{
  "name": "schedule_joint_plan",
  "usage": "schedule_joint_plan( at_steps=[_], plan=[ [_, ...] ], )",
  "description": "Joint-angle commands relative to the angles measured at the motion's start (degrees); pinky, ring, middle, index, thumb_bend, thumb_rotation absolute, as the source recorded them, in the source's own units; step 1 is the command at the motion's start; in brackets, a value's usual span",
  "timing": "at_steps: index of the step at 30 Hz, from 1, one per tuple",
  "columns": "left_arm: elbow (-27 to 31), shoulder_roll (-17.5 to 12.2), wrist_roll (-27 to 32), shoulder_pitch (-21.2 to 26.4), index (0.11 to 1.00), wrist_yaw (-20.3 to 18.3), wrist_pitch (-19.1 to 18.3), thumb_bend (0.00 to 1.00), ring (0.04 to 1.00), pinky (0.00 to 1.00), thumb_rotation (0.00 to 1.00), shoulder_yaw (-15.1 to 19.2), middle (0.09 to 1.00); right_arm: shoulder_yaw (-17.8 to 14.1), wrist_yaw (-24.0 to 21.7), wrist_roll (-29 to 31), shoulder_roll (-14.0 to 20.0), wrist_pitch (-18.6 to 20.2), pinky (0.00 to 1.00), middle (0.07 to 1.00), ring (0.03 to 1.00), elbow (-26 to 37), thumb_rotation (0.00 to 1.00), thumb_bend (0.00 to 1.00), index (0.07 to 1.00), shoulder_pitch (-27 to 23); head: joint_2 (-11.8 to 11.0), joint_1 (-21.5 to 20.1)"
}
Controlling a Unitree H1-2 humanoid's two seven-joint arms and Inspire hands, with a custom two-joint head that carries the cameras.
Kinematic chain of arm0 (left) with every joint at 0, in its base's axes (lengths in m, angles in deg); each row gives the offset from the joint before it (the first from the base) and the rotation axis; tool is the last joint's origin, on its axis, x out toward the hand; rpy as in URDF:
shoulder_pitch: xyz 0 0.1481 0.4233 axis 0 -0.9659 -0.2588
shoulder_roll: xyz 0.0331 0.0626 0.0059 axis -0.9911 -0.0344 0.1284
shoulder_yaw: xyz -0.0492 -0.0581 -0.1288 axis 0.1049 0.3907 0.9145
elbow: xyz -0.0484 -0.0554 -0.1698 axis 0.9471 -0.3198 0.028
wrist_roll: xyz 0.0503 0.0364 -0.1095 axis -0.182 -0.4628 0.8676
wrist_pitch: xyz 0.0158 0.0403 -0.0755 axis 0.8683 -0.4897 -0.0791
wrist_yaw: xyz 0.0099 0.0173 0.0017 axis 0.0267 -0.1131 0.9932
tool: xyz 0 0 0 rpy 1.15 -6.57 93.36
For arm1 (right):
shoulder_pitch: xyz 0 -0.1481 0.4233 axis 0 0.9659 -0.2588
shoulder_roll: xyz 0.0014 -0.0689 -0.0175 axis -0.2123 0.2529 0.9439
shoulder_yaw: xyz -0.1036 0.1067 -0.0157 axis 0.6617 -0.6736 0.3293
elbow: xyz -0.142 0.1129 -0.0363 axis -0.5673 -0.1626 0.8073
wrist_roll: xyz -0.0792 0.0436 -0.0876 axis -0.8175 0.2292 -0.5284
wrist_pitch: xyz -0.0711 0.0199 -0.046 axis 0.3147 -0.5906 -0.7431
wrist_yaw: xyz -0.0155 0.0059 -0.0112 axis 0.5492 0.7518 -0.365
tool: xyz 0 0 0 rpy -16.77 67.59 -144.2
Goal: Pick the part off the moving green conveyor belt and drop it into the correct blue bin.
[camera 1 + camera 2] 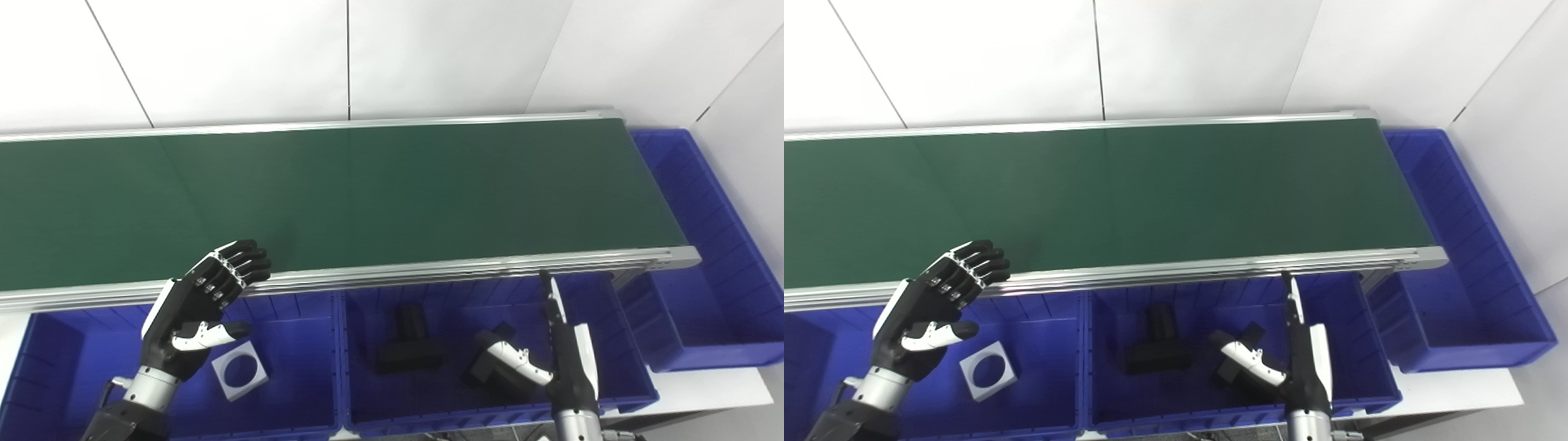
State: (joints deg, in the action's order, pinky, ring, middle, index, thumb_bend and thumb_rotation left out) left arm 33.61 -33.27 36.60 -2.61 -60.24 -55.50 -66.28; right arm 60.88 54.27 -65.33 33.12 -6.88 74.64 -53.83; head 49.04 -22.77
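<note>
The green belt (343, 196) runs out of view at the left edge and carries no part along its visible length; past its right end stands a blue end bin (704, 245). Below its near rail, the left bin (294, 343) holds a white square plate with a round hole (239, 370), and the middle bin (612, 318) holds two black parts (407, 346), one partly hidden behind the right thumb. The left hand (196, 312) is raised over the left bin with fingers apart and holding nothing; the right hand (560, 361) stands edge-on over the middle bin, fingers straight, thumb out, empty.

White surface (710, 392): carries three blue bins — left (294, 367), middle (612, 343), end bin (704, 257) — beside green conveyor belt (367, 196).
</note>
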Motion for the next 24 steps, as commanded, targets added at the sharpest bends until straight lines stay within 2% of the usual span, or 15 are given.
schedule_joint_plan(
  at_steps=[1, 6, 10, 15, 22, 24],
  plan=[
    [1.3, 0.1, -0.5, 0.4, 0.76, -0.3, 1.7, 1.0, 0.763, 0.76, 0.19, -0.2, 0.769, 1.5, -1.2, -0.7, -0.5, -0.3, 0.9, 0.974, 0.958, 5.5, 0.5, 0.91, 1.0, -0.1, -0.3, 1.1],
    [1.8, 1.0, -1.3, -0.2, 0.764, 0.3, 1.7, 1.0, 0.766, 0.77, 0.18, -0.5, 0.771, 6.2, -4.8, -2.1, -1.0, 0.2, 0.84, 0.922, 0.907, 11.3, 0.49, 0.89, 0.958, -2.2, -1.1, 4.1],
    [2.5, 1.9, -2.8, -0.7, 0.771, 0.8, 2.3, 1.0, 0.77, 0.77, 0.18, -1.1, 0.779, 9.5, -8.3, -0.7, -0.4, 0.3, 0.84, 0.914, 0.899, 11.7, 0.51, 0.89, 0.931, -4.6, -2.5, 7.9],
    [2.6, 2.4, -4.3, -1.4, 0.785, 1.1, 3.2, 0.99, 0.79, 0.79, 0.17, -1.9, 0.796, 11.1, -10.3, -0.2, -0.3, 0.5, 0.84, 0.918, 0.901, 10.3, 0.56, 0.89, 0.934, -7.1, -3.8, 11.7],
    [2.2, 3.8, -6.5, -2.3, 0.786, 2.5, 4.9, 1.0, 0.785, 0.79, 0.18, -3.0, 0.792, 11.7, -11.6, 1.5, 0.5, -1.6, 0.81, 0.898, 0.879, 4.8, 0.62, 0.86, 0.93, -10.9, -5.3, 18.4],
    [1.8, 4.0, -7.2, -2.3, 0.789, 2.6, 5.8, 1.0, 0.788, 0.79, 0.19, -3.4, 0.794, 11.6, -12.0, 2.6, 0.6, -1.6, 0.81, 0.891, 0.873, 3.3, 0.6, 0.84, 0.924, -11.4, -5.7, 20.0]
  ],
)
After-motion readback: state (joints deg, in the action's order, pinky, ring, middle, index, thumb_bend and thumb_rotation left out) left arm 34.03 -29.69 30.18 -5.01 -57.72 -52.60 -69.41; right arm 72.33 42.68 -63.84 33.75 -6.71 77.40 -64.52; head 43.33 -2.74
